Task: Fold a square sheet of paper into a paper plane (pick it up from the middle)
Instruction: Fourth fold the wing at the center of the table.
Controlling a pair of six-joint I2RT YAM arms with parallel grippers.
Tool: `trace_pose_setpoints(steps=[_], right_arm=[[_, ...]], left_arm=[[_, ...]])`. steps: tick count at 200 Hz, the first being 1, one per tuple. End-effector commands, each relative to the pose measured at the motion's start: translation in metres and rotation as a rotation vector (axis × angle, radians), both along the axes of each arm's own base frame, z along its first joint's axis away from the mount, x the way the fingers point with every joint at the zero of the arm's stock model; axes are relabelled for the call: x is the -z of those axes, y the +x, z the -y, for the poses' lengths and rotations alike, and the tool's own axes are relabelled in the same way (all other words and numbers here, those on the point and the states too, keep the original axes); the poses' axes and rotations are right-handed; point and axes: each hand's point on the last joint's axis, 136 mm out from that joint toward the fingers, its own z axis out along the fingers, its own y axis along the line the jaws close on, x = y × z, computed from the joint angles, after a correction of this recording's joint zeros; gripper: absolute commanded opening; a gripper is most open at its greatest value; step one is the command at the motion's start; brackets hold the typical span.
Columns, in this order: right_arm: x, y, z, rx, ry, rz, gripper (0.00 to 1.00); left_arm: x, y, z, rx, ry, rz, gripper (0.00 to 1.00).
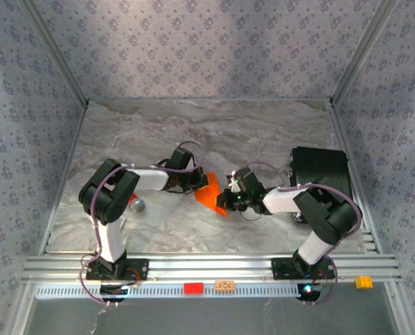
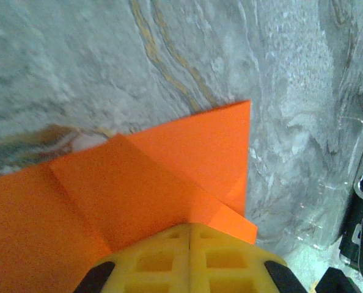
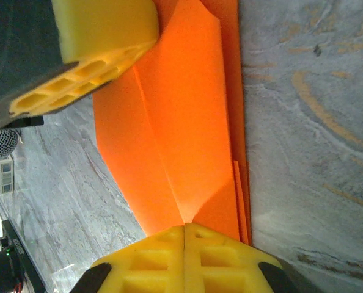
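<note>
Top view: part-folded orange paper plane [image 1: 211,194] lying left of black case [image 1: 321,167], flanked by left gripper [image 1: 198,186] and right gripper [image 1: 226,199]. Left wrist: yellow fingers [image 2: 160,268] clamped shut on plane's folded edge. Right wrist: yellow fingers [image 3: 221,268] pinched tight on plane's creased end.
</note>
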Motion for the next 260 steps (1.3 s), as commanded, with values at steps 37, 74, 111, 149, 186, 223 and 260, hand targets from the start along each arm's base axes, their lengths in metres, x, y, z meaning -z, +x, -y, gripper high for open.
trace_pose_setpoints(steps=[37, 74, 111, 149, 186, 223, 260], right_arm=[[0.039, -0.03, 0.029, 0.016, -0.134, -0.14, 0.0], [0.039, -0.03, 0.029, 0.016, -0.132, -0.143, 0.0], [0.038, -0.03, 0.027, 0.012, -0.126, -0.141, 0.0], [0.037, -0.028, 0.024, 0.006, -0.118, -0.138, 0.0], [0.035, -0.026, 0.022, 0.006, -0.114, -0.136, 0.0], [0.035, -0.026, 0.023, 0.01, -0.116, -0.135, 0.0], [0.034, -0.025, 0.023, 0.01, -0.116, -0.133, 0.0]], left_arm=[[0.013, 0.03, -0.032, -0.062, 0.068, 0.026, 0.04], [0.01, 0.042, -0.043, -0.074, 0.08, 0.041, 0.04], [0.001, 0.054, -0.049, -0.087, 0.069, 0.054, 0.05], [-0.029, 0.06, -0.047, -0.091, 0.038, 0.115, 0.07], [-0.056, 0.055, -0.044, -0.091, 0.009, 0.166, 0.08], [-0.06, 0.023, -0.01, 0.018, -0.029, 0.174, 0.08], [-0.038, -0.013, 0.024, 0.135, -0.038, 0.126, 0.08]])
